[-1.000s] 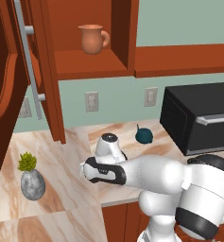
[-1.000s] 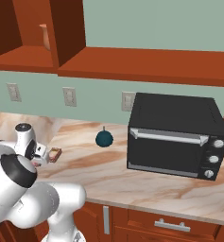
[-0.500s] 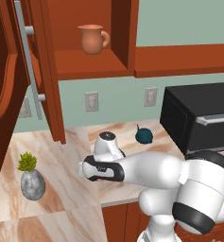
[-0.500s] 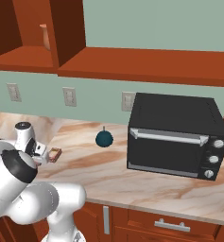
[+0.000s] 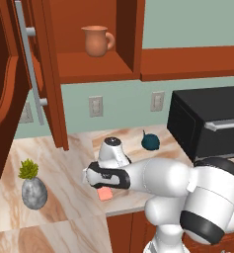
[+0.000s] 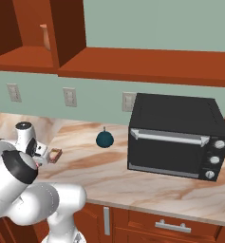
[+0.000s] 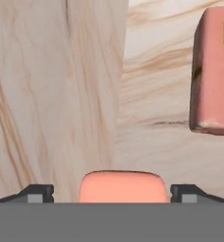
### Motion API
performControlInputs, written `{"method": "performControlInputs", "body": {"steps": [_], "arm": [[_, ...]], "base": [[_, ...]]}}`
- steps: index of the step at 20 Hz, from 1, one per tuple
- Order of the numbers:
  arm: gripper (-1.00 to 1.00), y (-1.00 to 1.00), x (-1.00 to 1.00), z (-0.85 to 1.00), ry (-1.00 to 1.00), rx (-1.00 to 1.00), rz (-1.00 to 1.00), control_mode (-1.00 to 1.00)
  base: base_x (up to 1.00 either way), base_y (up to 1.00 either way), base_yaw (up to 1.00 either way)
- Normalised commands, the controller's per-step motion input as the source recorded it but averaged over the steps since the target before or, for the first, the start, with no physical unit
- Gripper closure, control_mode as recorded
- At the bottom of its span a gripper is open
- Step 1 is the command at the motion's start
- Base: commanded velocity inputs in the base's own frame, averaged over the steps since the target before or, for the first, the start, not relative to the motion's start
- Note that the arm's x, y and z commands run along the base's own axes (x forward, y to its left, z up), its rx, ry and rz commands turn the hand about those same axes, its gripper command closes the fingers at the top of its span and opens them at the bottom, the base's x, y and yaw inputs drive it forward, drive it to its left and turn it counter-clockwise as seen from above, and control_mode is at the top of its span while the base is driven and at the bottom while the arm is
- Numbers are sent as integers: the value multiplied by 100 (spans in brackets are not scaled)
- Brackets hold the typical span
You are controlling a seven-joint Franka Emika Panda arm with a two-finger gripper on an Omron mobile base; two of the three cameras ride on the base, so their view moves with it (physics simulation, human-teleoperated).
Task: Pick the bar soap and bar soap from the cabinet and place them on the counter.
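Left base view, cabinet (image 5: 49, 74): door swung open at far left, grey bar handle on it; a terracotta mug (image 5: 97, 40) stands on the shelf inside.
Left base view, bench (image 5: 64, 163): a small plant in a grey stone pot (image 5: 32, 187) near the left end; the gripper (image 5: 104, 185) hangs low over the front edge with the salmon-pink bar soap (image 5: 105, 194) lying flat just under it; a dark teal round object (image 5: 150, 141) further back, near the wall; black microwave (image 5: 207, 123) at the right end.
Right base view, extra: the brown-rimmed bar soap (image 6: 54, 155) shows here, lying on the bench just right of the wrist, towards the left end; in the left base view the arm hides it.
Hand view, extra: close look straight down. Pink bar (image 7: 124, 186) sits at the bottom between the two fingertips (image 7: 35, 193), a clear gap on each side, not touching either. The brown-rimmed bar (image 7: 212, 71) lies apart at the upper right, partly cut by the picture edge.
Jaws: spread wide, released; nothing gripped.
Task things: both soaps rest on the bench near its front left part, close together but not touching.
Change since a second ago: the arm has kept nearly the same pose over the front edge; the pink bar is now visible below the hand on the marble, whereas the hand held it before. Mug, plant, teal object and microwave unmoved. Brown-rimmed bar in the same spot.
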Motion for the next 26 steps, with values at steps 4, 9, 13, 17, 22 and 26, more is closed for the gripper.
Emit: {"method": "performControlInputs", "body": {"steps": [4, 9, 13, 17, 22, 26], "arm": [[-100, -1, -16, 28, -9, 0, 0, -100], [-100, -11, -27, 56, -14, 0, 0, -100], [-100, -26, -10, 68, -11, 0, 0, -100], [-100, -32, -1, 75, -7, 0, 0, -100], [-100, -27, 0, 78, -7, 0, 0, -100], [-100, -26, -1, 76, -5, 0, 1, -100]], "base": [[0, 0, 0], [0, 0, 0], [0, 0, 0], [0, 0, 0], [0, 0, 0], [0, 0, 0]]}}
